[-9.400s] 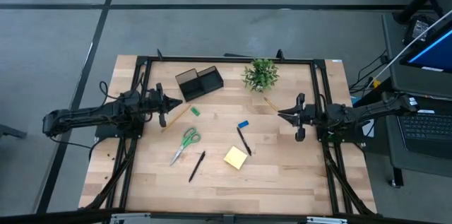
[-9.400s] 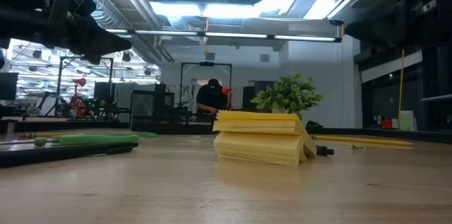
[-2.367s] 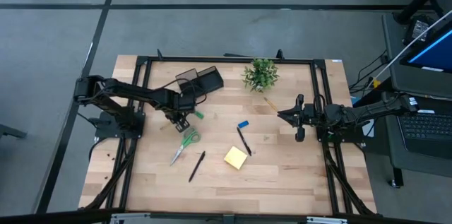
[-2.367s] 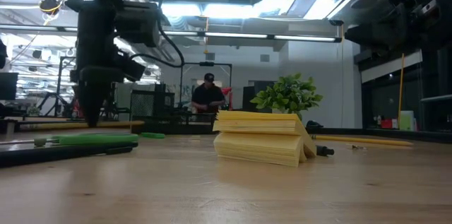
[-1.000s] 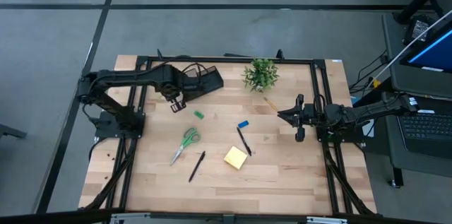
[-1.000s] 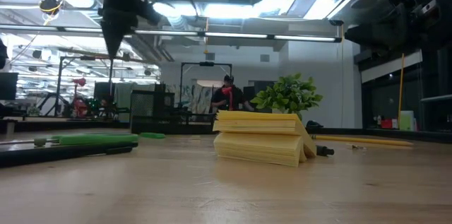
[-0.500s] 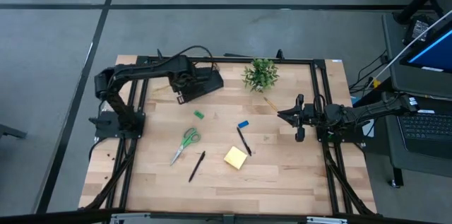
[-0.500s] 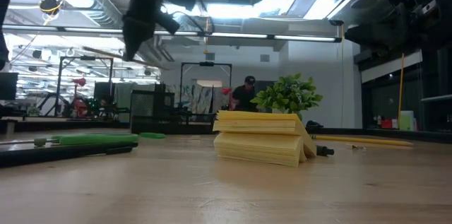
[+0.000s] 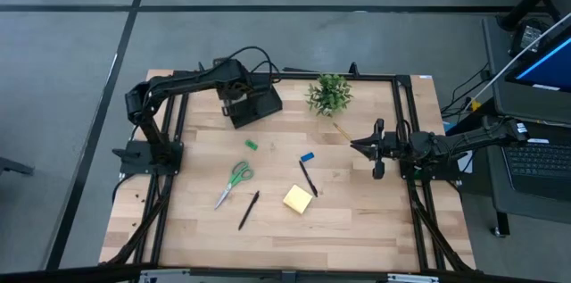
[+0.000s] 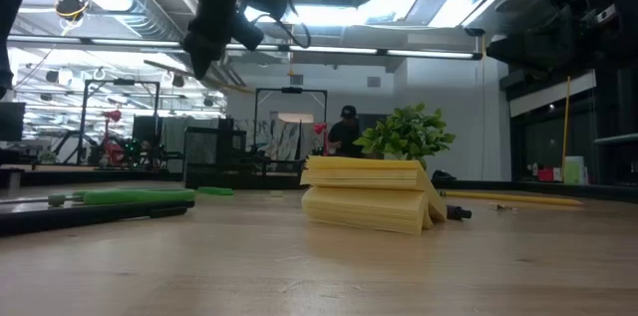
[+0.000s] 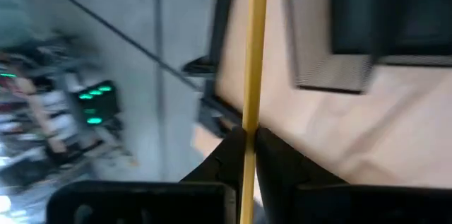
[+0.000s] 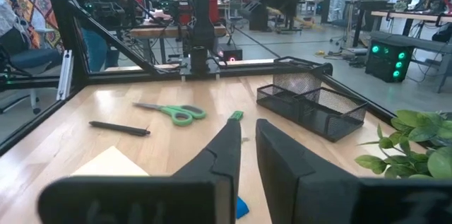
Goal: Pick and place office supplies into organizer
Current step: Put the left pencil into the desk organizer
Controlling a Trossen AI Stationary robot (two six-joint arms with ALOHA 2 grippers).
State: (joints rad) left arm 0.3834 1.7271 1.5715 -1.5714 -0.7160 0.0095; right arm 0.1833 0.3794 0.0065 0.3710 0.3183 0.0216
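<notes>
Yellow wooden pencil (image 11: 252, 54) sits pinched in the left claw (image 11: 246, 155), above the organizer (image 9: 252, 104).

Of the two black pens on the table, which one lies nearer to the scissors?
The lower-left pen, just below the scissors. The other pen lies farther right, between the blue block and the sticky pad.

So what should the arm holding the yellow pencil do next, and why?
Probably lower it into the black mesh organizer. The left gripper is shut on the yellow wooden pencil and sits raised right by that box, so lining up over a compartment and easing down seems the natural move.
</notes>
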